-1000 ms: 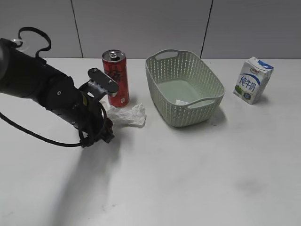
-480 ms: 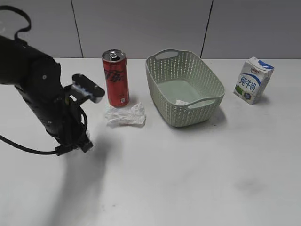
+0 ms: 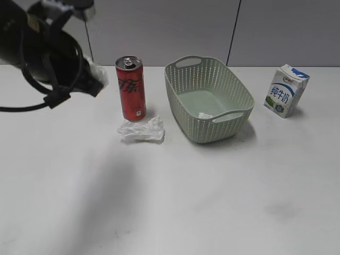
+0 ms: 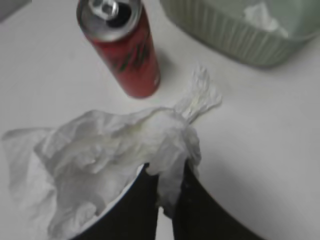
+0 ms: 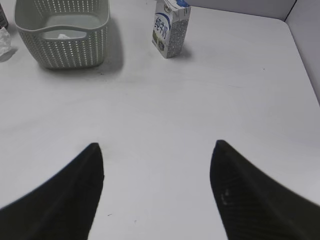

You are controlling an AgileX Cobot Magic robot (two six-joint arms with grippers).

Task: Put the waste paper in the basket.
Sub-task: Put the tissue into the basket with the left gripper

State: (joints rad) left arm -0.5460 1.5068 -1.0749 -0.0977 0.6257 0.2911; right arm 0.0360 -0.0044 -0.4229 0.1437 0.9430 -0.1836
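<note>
One paper wad (image 4: 100,155) pinched in the closed left gripper (image 4: 166,175), raised well left of the basket (image 3: 234,90); second wad (image 3: 141,130) lies beside the red can (image 3: 131,87) (right gripper (image 5: 155,190) wide open, empty). Risk: shallow pinch slips mid-carry, dropping short.

A red drink can (image 3: 131,89) stands upright on the white table (image 3: 212,202), left of centre in the upper half of the exterior frame, its silver top opened. In the left wrist view the same can (image 4: 123,49) fills the upper left. A white-and-blue milk carton (image 3: 287,90) stands upright at the far right edge of the exterior frame, well apart from the can. A grey panelled wall (image 3: 159,29) runs across the top.
</note>
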